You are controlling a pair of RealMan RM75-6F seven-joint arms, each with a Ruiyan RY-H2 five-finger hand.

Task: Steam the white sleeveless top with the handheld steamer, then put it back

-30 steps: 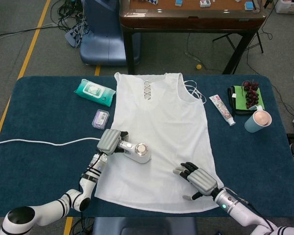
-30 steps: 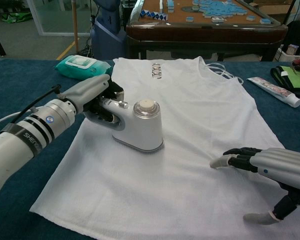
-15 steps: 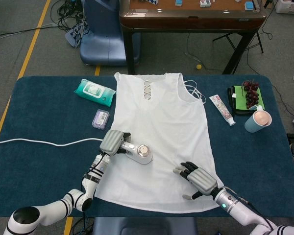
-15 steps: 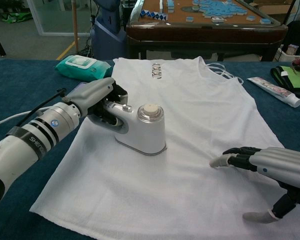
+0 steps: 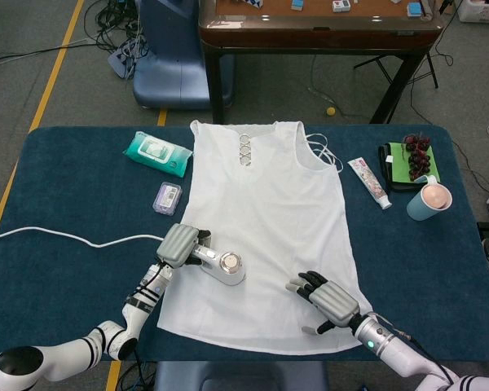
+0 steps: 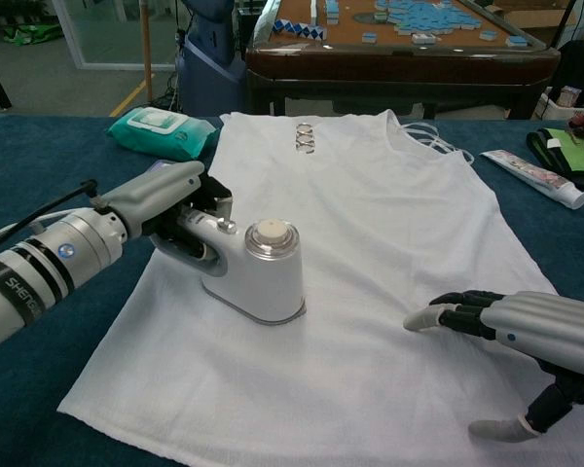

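Both hands are busy: my left hand (image 6: pixel 180 209) grips the rigid white handheld steamer (image 6: pixel 258 272) by its handle on the soft, wrinkle-prone white sleeveless top (image 5: pixel 265 212), while my right hand (image 6: pixel 521 336) rests spread, pinning the hem.

Top (image 5: pixel 265 220) lies flat at centre of the counter (image 5: pixel 65 204), neckline toward the upper frame. Steamer (image 5: pixel 224 265) sits on its lower-left part, held by the left hand (image 5: pixel 179 244). Right hand (image 5: pixel 330 297) rests on the lower-right hem. Wipes pack (image 5: pixel 156 153) upper left of the top; tube (image 5: pixel 368 182) and cup (image 5: pixel 429 201) at right.
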